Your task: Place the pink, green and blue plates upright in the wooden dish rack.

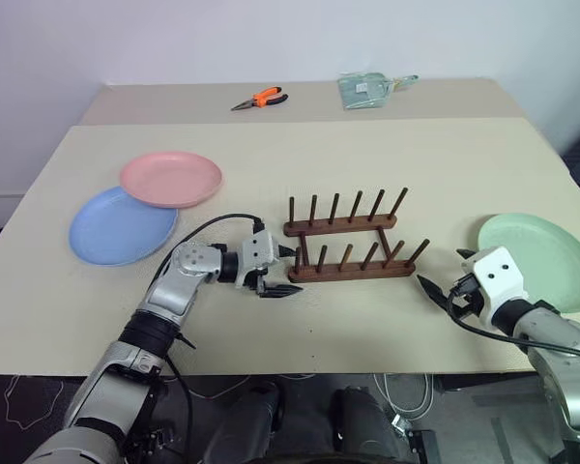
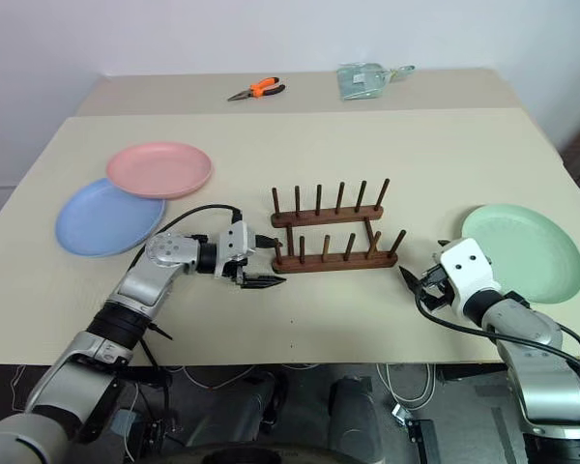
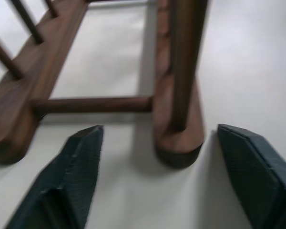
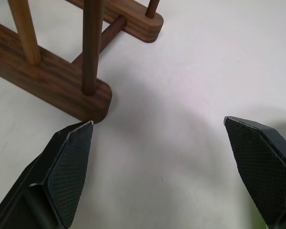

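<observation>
- The small dark brown wooden dish rack point(image 1: 348, 240) with two rows of thin upright pegs is sitting mid-tabletop point(image 1: 367, 145), every slot empty.
- The round pastel pink plastic plate point(image 1: 170, 178) is lying flat off to the left, its edge overlapping the matching light blue plate point(image 1: 121, 228). The pale mint green plate point(image 1: 541, 257) is lying flat, well apart on the right.
- The left gripper point(image 1: 282, 274) is hanging just beside the rack's near-left end, jaws spread, holding nothing.
- The right gripper point(image 1: 443, 277) is sitting between rack and green plate, jaws gaping wide, also holding nothing.
- Guessing these plates are light, stiff and a bit slick. Lying flat, there's nothing to pinch except the raised rim, so I'd be sliding one finger under the lip.
- The rack looks light too, so it's probably skidding if nudged.
</observation>
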### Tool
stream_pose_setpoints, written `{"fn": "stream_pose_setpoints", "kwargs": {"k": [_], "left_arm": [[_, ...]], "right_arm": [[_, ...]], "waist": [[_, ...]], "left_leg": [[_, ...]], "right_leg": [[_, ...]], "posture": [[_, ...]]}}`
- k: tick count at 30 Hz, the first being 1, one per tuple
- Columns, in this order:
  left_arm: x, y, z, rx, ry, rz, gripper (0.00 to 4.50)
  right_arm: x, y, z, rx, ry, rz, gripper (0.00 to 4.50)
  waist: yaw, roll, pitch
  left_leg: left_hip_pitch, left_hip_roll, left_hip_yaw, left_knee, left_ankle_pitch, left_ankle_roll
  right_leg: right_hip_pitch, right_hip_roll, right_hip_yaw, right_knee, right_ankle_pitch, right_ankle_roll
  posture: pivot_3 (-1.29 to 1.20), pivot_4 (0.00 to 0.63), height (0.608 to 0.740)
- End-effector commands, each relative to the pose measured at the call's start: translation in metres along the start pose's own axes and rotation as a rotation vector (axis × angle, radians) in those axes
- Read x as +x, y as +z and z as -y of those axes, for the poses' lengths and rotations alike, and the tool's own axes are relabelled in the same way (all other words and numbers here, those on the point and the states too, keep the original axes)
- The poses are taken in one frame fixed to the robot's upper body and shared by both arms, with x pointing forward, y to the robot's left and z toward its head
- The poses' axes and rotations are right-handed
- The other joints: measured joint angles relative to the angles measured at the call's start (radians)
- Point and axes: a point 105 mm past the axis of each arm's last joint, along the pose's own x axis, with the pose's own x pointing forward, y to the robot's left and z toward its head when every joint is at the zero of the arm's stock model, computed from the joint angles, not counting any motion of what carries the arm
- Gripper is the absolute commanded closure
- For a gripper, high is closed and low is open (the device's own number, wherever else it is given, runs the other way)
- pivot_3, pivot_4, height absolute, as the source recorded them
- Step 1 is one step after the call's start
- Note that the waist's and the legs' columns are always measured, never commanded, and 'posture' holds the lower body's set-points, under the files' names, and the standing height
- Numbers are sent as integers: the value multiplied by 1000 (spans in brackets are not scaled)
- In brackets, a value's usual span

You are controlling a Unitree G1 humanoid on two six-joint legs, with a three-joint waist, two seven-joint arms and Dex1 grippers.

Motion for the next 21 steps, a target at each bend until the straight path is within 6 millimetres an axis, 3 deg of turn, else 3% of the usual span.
{"fn": "stream_pose_setpoints", "kwargs": {"k": [1, 3, 6, 8, 9, 13, 16, 21], "left_arm": [[-35, -29, 6, -106, 55, -112, 1057], [-46, -31, 22, -149, 18, -123, 1577], [-47, -23, 49, -193, -49, -93, 3162], [-43, -17, 55, -207, -50, -74, 4223], [-37, -14, 57, -214, -38, -66, 4448], [-10, -3, 63, -248, -5, -25, 4448], [11, -5, 45, -261, 144, -24, 4448], [17, -15, 14, -281, 322, -48, 4448]], "right_arm": [[-4, 4, -10, -14, 63, 23, 831], [-4, 2, -19, -12, 102, 19, 1736], [1, 2, -34, 5, 158, 18, 3427], [3, 3, -40, 10, 182, 20, 4469], [6, 3, -44, 12, 193, 21, 4500], [21, 6, -54, 8, 197, 24, 4500], [41, 7, -55, -14, 146, 8, 4500], [63, 14, -43, -3, 34, 20, 4500]], "waist": [[-13, 0, 0], [-27, 0, -1], [-40, 2, -1], [-37, 2, -2], [-36, 2, -2], [-15, 2, -2], [-10, 2, -2], [-13, 1, -2]], "left_leg": [[0, 0, 0, 0, 0, 0], [2, 1, 0, -3, 0, 0], [3, 1, 0, -5, 0, 0], [3, 1, 0, -5, 0, 0], [3, 1, 0, -4, 0, -1], [3, 1, 0, -3, 0, -1], [3, 0, 0, -3, 0, -1], [3, 0, 0, -1, 0, -1]], "right_leg": [[0, 0, 0, 0, 0, 0], [0, 0, 1, 0, 0, 0], [0, 1, 2, 0, -1, -1], [0, 0, 2, 0, -3, -4], [1, 0, 2, 0, -3, -3], [2, 0, 2, -2, -4, -3], [2, 0, 2, -3, -3, -5], [4, 0, 2, -2, -3, -4]], "posture": [[0, 150, 720], [0, 150, 720], [0, 150, 720], [0, 150, 720], [0, 150, 720], [0, 150, 720], [0, 150, 720], [0, 150, 720]]}}
